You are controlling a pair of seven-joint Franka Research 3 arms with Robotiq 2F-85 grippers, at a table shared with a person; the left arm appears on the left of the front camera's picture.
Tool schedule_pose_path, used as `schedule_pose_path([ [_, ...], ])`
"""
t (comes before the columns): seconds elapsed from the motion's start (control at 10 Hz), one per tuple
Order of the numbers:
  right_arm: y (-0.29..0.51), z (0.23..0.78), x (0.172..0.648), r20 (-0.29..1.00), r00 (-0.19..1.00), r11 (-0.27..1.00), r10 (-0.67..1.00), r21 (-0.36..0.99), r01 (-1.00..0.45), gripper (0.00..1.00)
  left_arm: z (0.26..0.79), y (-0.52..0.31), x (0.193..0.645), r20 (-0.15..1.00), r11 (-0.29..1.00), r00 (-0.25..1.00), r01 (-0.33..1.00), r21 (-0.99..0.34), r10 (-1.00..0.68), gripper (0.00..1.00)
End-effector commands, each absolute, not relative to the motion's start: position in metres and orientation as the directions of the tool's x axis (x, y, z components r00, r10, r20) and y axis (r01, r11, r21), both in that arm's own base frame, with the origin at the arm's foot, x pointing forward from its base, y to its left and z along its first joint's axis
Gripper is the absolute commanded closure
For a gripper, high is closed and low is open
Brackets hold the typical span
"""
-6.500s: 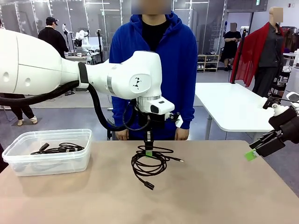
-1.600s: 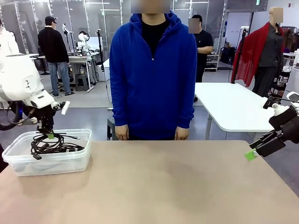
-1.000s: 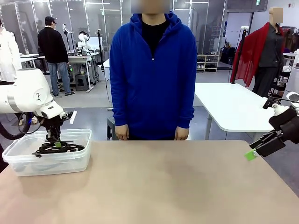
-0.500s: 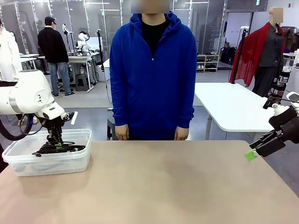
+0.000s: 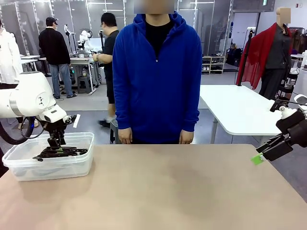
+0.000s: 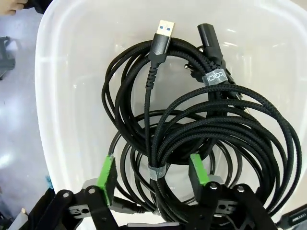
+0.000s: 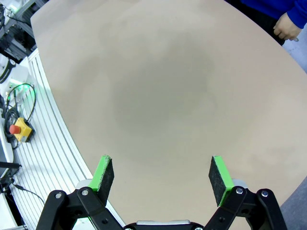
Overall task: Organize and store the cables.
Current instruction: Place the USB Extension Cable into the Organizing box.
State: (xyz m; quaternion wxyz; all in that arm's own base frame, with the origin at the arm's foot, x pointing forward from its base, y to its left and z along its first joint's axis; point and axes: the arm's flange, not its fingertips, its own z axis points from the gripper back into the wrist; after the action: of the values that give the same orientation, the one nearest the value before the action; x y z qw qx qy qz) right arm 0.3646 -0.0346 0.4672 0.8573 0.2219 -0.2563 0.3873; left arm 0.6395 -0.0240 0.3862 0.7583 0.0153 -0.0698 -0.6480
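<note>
1. Front view: the cables lie heaped flat in the bin at the table's left end, the left gripper just over them. The right gripper hangs off the right edge, jaws apart, empty.
2. Left wrist view: the pads stand apart astride the coils. The cords look light, limp and tangle-prone; the wrap band seems the surest hold. The USB plug points to the far wall.
3. Right wrist view: its pads gape over bare table.

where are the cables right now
In the front view the coiled cables lie inside the clear plastic bin at the table's left end, directly under the open left gripper.
</note>
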Motion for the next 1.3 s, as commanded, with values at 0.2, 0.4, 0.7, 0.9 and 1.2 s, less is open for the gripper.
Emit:
schedule_pose_path([
  [0.2,-0.0342,0.4682,0.3637,0.61,0.568,0.6,0.552,0.183,-0.779,0.0,0.383,-0.0233,0.64,0.096,0.162,0.152,0.982,0.097,-0.984,0.0],
  [0.4,-0.0342,0.4682,0.3637,0.61,0.568,0.6,0.552,0.183,-0.779,0.0,0.3825,-0.0231,0.6399,0.103,0.152,0.143,0.984,0.091,-0.984,0.0],
  [0.7,-0.0342,0.4682,0.3637,0.61,0.568,0.6,0.552,0.183,-0.779,0.0,0.385,-0.025,0.6394,0.086,0.158,0.149,0.981,0.11,-0.985,0.0],
  [0.9,-0.0342,0.4682,0.3637,0.61,0.568,0.6,0.552,0.183,-0.779,0.0,0.385,-0.025,0.6394,0.086,0.158,0.149,0.981,0.11,-0.985,0.0],
  [1.2,-0.0342,0.4682,0.3637,0.61,0.568,0.6,0.552,0.183,-0.779,0.0,0.385,-0.025,0.6394,0.086,0.158,0.149,0.981,0.11,-0.985,0.0],
])
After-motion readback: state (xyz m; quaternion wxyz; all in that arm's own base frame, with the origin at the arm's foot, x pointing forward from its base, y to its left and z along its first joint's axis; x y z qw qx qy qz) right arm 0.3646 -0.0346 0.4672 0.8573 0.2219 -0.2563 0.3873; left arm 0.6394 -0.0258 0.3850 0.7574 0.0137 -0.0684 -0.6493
